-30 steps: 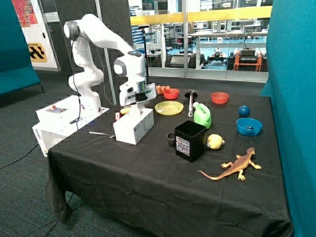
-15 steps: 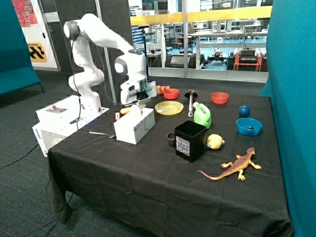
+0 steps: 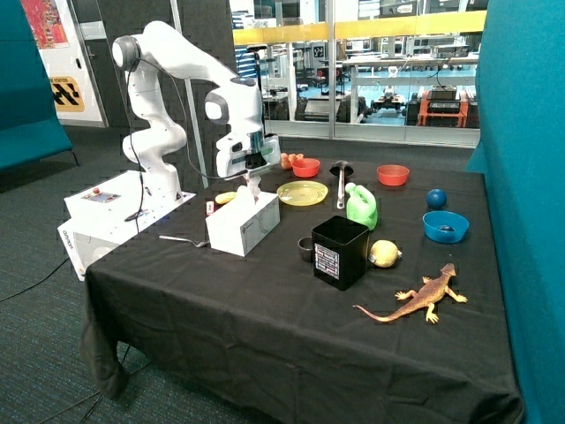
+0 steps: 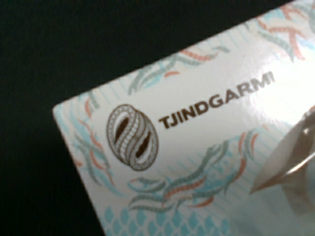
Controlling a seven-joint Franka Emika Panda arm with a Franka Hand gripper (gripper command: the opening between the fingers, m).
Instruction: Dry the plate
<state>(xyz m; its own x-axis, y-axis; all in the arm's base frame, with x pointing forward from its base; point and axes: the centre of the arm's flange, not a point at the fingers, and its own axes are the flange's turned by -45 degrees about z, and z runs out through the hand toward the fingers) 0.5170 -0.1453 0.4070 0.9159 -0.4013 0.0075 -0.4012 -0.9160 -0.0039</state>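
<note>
The pale yellow plate lies flat on the black tablecloth, beyond a white tissue box. My gripper hangs just above the box's top, a hand's width from the plate's near rim. A pale tissue stretches up from the box's slot into the fingers, so the gripper looks shut on it. The wrist view shows the patterned box top close up, with a fold of tissue at its edge. The fingers are out of the wrist view.
A black bin, a green jug, a yellow lemon and a toy lizard stand nearer the front. Two red bowls, a blue bowl and a blue ball sit behind. A fork lies beside the box.
The gripper has risen from the tissue box's top and drawn the tissue upward out of the slot. The plate has not moved.
</note>
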